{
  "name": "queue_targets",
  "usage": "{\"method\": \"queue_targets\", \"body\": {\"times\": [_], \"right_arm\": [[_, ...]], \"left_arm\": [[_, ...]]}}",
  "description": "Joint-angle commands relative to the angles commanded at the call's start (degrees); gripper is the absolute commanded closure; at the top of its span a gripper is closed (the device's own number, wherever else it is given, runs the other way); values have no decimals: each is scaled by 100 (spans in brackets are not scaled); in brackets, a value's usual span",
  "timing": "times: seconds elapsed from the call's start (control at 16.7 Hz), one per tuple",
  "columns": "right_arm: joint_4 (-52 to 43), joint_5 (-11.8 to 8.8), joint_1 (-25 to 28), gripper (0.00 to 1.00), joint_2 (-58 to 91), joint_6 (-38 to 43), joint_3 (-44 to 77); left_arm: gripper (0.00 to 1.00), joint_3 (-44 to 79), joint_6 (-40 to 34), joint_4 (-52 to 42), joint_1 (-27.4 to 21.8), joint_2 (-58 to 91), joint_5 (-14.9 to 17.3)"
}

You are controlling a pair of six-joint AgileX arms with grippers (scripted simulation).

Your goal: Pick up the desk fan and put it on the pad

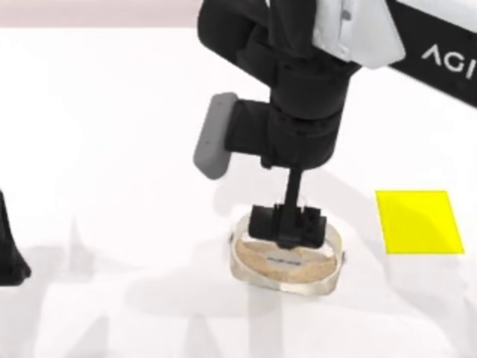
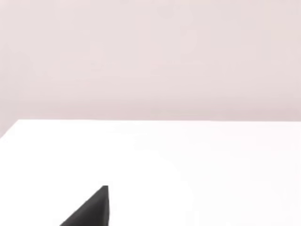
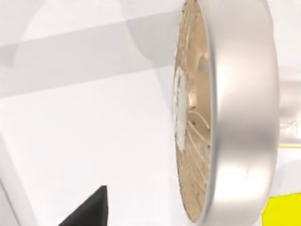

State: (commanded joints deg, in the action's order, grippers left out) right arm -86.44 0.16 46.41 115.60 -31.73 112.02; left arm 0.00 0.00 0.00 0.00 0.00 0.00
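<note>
The desk fan (image 1: 287,262) stands upright on its edge on the white table just below centre, a silver-grey ring with a tan inside and a small dark label. My right gripper (image 1: 287,224) hangs straight down over the fan's rim, open, its dark fingers spread across that rim. In the right wrist view the fan's ring (image 3: 244,108) looms close beside one dark fingertip (image 3: 94,209); the other finger is hidden. The yellow pad (image 1: 417,221) lies flat to the fan's right, apart from it, and its corner (image 3: 284,212) shows past the ring.
My left arm (image 1: 9,257) is parked at the table's left edge; its wrist view shows one dark fingertip (image 2: 94,209) over bare white table. The right arm's black body (image 1: 298,89) and a grey link (image 1: 214,134) reach in from the top.
</note>
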Motion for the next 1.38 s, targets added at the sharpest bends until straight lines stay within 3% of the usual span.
{"method": "queue_targets", "body": {"times": [0.96,1.38], "right_arm": [[1178,-1,11,0,-92,9,-1270],[1178,-1,11,53,-92,9,-1270]], "left_arm": [[0,0,0,0,0,0,0],[0,0,0,0,0,0,0]]}}
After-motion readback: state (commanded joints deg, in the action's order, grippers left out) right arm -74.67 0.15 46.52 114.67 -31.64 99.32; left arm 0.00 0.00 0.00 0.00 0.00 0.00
